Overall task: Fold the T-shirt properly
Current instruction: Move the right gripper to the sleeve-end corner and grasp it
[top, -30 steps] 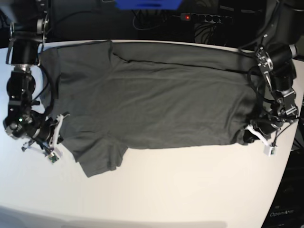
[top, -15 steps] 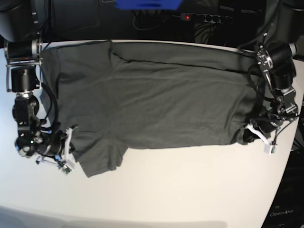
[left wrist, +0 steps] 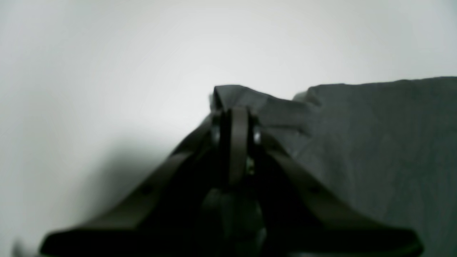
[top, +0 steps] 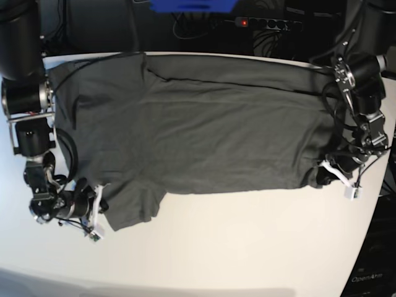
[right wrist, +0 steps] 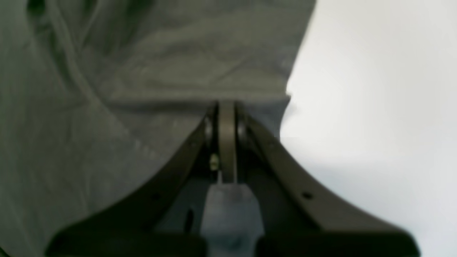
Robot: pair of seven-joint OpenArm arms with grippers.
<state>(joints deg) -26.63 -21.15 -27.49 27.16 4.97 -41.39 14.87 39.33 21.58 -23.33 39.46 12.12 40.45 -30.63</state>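
Observation:
The dark grey T-shirt [top: 204, 124] lies spread flat across the white table [top: 235, 247], collar end at the left of the base view. My left gripper [top: 320, 177] is at the shirt's near right corner. In the left wrist view this gripper [left wrist: 234, 109] is shut on a bunched corner of the T-shirt [left wrist: 375, 142]. My right gripper [top: 101, 213] sits at the left edge of the near sleeve. In the right wrist view it [right wrist: 226, 105] is shut, tips against the sleeve hem of the T-shirt [right wrist: 142, 53]. Whether cloth is pinched there does not show.
A black power strip [top: 263, 23] with a red light and a blue object [top: 192, 5] lie behind the table's far edge. Bare white table runs along the near side below the shirt. The table's right edge curves in close behind my left arm.
My right gripper has travelled down the shirt's left side toward the near sleeve, staying shut. The left gripper and the shirt's outline have hardly moved.

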